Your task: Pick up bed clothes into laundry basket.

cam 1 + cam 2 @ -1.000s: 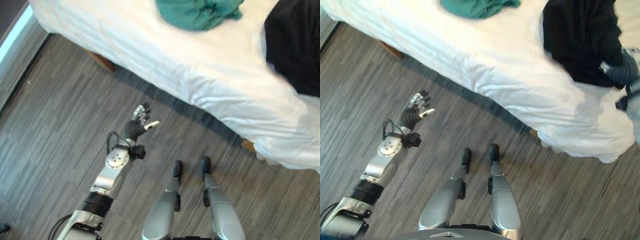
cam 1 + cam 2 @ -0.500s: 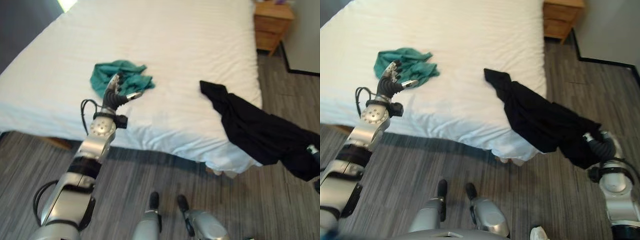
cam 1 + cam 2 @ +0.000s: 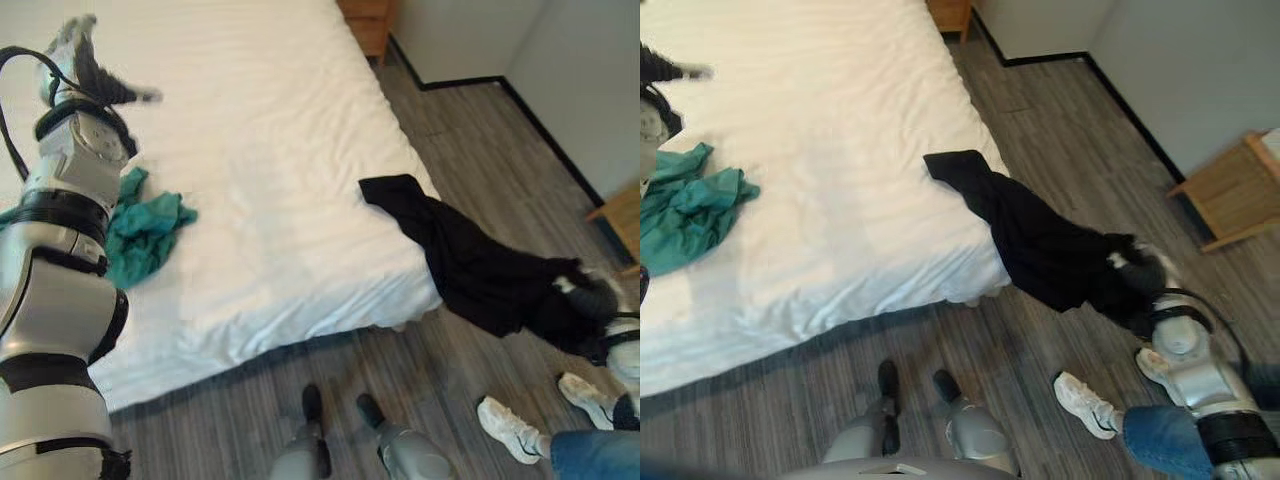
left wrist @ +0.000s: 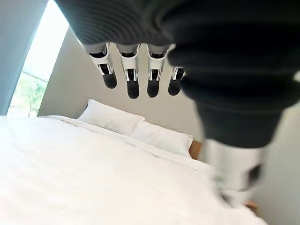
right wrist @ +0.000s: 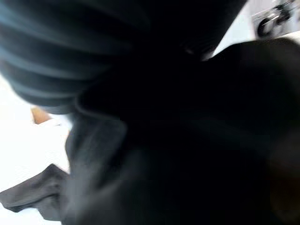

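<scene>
A black garment (image 3: 1040,235) stretches from the white bed (image 3: 270,130) down off its corner to my right hand (image 3: 1145,268), which is shut on the cloth's far end above the floor. In the right wrist view the black garment (image 5: 178,154) lies right against the hand. A crumpled teal garment (image 3: 140,235) lies on the bed near its front edge. My left hand (image 3: 85,60) is raised above the bed beyond the teal garment, open and holding nothing; its fingers (image 4: 132,82) point sideways over the sheet.
A person's white shoes (image 3: 1085,405) and a jeans leg (image 3: 1165,435) stand on the wood floor close to my right arm. A wooden side table (image 3: 1235,190) is at the far right, another (image 3: 950,15) by the bed's head. Pillows (image 4: 136,126) lie at the headboard.
The camera has swung right, so the whole scene has shifted. My left arm has lifted higher over the bed, past the teal garment. The right hand still holds the black garment.
</scene>
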`<state>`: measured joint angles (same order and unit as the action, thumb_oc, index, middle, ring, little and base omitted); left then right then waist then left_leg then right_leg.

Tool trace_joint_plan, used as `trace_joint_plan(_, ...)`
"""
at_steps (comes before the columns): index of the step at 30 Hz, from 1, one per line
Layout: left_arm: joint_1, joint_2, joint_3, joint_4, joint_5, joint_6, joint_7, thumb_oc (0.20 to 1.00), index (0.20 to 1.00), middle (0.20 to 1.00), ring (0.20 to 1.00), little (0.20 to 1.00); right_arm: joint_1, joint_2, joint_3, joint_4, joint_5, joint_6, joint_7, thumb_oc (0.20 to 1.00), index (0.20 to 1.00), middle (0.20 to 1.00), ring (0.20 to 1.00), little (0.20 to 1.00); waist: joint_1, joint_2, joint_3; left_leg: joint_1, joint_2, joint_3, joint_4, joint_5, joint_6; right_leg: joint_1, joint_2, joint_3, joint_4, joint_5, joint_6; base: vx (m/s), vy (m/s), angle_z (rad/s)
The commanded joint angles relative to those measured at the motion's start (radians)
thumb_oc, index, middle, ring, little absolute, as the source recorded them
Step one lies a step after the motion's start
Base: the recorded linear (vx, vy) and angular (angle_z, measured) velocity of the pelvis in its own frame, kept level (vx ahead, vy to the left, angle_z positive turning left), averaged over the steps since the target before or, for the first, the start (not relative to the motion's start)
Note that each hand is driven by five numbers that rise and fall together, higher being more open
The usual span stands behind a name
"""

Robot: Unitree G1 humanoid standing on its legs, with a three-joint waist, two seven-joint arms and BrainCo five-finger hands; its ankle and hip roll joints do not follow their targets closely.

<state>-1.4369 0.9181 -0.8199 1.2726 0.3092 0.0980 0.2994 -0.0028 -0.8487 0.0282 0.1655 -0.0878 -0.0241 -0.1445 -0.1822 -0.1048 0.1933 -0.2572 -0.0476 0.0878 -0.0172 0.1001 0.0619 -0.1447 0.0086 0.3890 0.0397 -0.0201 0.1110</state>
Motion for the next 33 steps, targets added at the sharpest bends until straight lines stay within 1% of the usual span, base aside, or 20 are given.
trace_joint_plan(1, -0.076, 0.075, -0.066, 0.05, 0.217, 0.029, -0.082, 1.0, 1.0, 1.0, 1.0, 1.0, -0.098, -0.047, -0.156, 0.037, -0.001, -0.033, -0.031, 0.2, 0.2, 0.2, 0.2, 0.2, 0.046, -0.048, -0.002, 0.024, 0.074, -0.016, -0.007, 0.02, -0.055, 0.073, -0.035, -0.015, -0.054, 0.152, 0.065, 0.03, 0.115, -0.08)
trace_joint_plan(4, -0.092, 0.104, -0.115, 0.1, 0.266, 0.029, -0.122, 1.0, 1.0, 1.0, 1.0, 1.0, -0.099, -0.06, -0.152, 0.028, 0.005, -0.035, -0.018, 0.2, 0.2, 0.2, 0.2, 0.2, 0.04, -0.059, -0.014, 0.024, 0.073, -0.012, -0.008, 0.009, -0.05, 0.071, -0.04, -0.023, -0.064, 0.16, 0.069, 0.04, 0.083, 0.03)
trace_joint_plan(6, -0.039, 0.119, -0.127, 0.146, 0.319, 0.017, -0.179, 1.0, 1.0, 1.0, 1.0, 1.0, -0.086, -0.069, -0.154, 0.002, 0.002, -0.042, 0.002, 0.2, 0.2, 0.2, 0.2, 0.2, 0.038, -0.068, -0.025, 0.036, 0.069, -0.013, -0.014, 0.003, -0.048, 0.077, -0.043, -0.028, -0.069, 0.165, 0.068, 0.09, 0.062, -0.05)
trace_joint_plan(10, 0.012, 0.127, -0.101, 0.157, 0.319, 0.008, -0.209, 1.0, 1.0, 1.0, 1.0, 1.0, -0.079, -0.088, -0.166, -0.01, 0.003, -0.044, 0.012, 0.2, 0.2, 0.2, 0.2, 0.2, 0.037, -0.064, -0.035, 0.03, 0.065, -0.019, -0.025, 0.01, -0.048, 0.07, -0.045, -0.039, -0.072, 0.167, 0.064, 0.02, 0.031, 0.04)
trace_joint_plan(13, 0.026, 0.115, -0.107, 0.154, 0.326, 0.006, -0.22, 1.0, 1.0, 1.0, 1.0, 1.0, -0.091, -0.098, -0.156, -0.006, 0.0, -0.042, 0.009, 0.2, 0.2, 0.2, 0.2, 0.2, 0.037, -0.063, -0.036, 0.027, 0.062, -0.026, -0.029, 0.011, -0.048, 0.066, -0.046, -0.05, -0.073, 0.166, 0.063, 0.02, 0.017, 0.12)
trace_joint_plan(17, 0.065, 0.098, -0.072, 0.149, 0.304, 0.003, -0.235, 1.0, 1.0, 1.0, 1.0, 1.0, -0.106, -0.11, -0.142, 0.0, -0.006, -0.036, 0.013, 0.2, 0.2, 0.2, 0.2, 0.2, 0.039, -0.065, -0.026, 0.023, 0.053, -0.039, -0.029, 0.006, -0.044, 0.062, -0.051, -0.067, -0.073, 0.171, 0.064, 0.01, 0.012, 0.05)
trace_joint_plan(21, 0.139, 0.09, -0.004, 0.168, 0.233, -0.01, -0.254, 1.0, 1.0, 1.0, 1.0, 1.0, -0.113, -0.102, -0.117, -0.014, 0.0, -0.041, 0.034, 0.2, 0.2, 0.2, 0.2, 0.2, 0.033, -0.079, -0.018, 0.024, 0.048, -0.04, -0.021, -0.005, -0.041, 0.061, -0.051, -0.06, -0.07, 0.19, 0.066, 0.03, 0.017, 0.07)
trace_joint_plan(26, 0.219, 0.076, 0.057, 0.185, 0.203, -0.012, -0.277, 1.0, 1.0, 1.0, 1.0, 1.0, -0.136, -0.106, -0.091, -0.026, 0.002, -0.04, 0.045, 0.2, 0.2, 0.2, 0.2, 0.2, 0.025, -0.085, -0.009, 0.02, 0.048, -0.036, -0.009, -0.018, -0.04, 0.059, -0.052, -0.061, -0.07, 0.193, 0.066, 0.0, 0.003, 0.01)
trace_joint_plan(27, 0.222, 0.077, 0.06, 0.184, 0.204, -0.012, -0.276, 1.0, 1.0, 1.0, 1.0, 1.0, -0.138, -0.107, -0.089, -0.025, 0.002, -0.04, 0.045, 0.2, 0.2, 0.2, 0.2, 0.2, 0.025, -0.083, -0.011, 0.015, 0.049, -0.034, -0.009, -0.012, -0.041, 0.053, -0.05, -0.059, -0.07, 0.198, 0.066, 0.0, 0.0, 0.0)
trace_joint_plan(29, 0.301, 0.05, 0.091, 0.197, 0.194, -0.02, -0.336, 1.0, 1.0, 1.0, 1.0, 1.0, -0.151, -0.105, -0.075, -0.04, 0.009, -0.038, 0.057, 0.2, 0.2, 0.2, 0.2, 0.2, 0.017, -0.094, 0.004, 0.014, 0.05, -0.031, -0.008, -0.02, -0.04, 0.051, -0.05, -0.056, -0.076, 0.208, 0.068, 0.01, 0.014, -0.02)
trace_joint_plan(30, 0.305, 0.051, 0.094, 0.196, 0.194, -0.02, -0.336, 1.0, 1.0, 1.0, 1.0, 1.0, -0.153, -0.106, -0.072, -0.04, 0.009, -0.038, 0.057, 0.2, 0.2, 0.2, 0.2, 0.2, 0.015, -0.092, 0.003, 0.014, 0.05, -0.031, -0.008, -0.02, -0.04, 0.051, -0.05, -0.056, -0.077, 0.208, 0.068, 0.02, 0.032, -0.06)
trace_joint_plan(31, 0.342, 0.044, 0.112, 0.208, 0.205, -0.019, -0.362, 1.0, 1.0, 1.0, 1.0, 1.0, -0.149, -0.104, -0.074, -0.05, 0.009, -0.035, 0.064, 0.2, 0.2, 0.2, 0.2, 0.2, 0.012, -0.095, 0.008, 0.014, 0.051, -0.026, -0.008, -0.023, -0.04, 0.048, -0.048, -0.05, -0.079, 0.214, 0.07, 0.01, 0.023, -0.06)
trace_joint_plan(33, 0.38, 0.044, 0.131, 0.223, 0.206, -0.022, -0.381, 1.0, 1.0, 1.0, 1.0, 1.0, -0.147, -0.097, -0.066, -0.061, 0.014, -0.04, 0.075, 0.2, 0.2, 0.2, 0.2, 0.2, 0.005, -0.1, 0.008, 0.014, 0.054, -0.019, -0.005, -0.027, -0.04, 0.045, -0.045, -0.042, -0.08, 0.219, 0.072, 0.01, 0.026, -0.06)
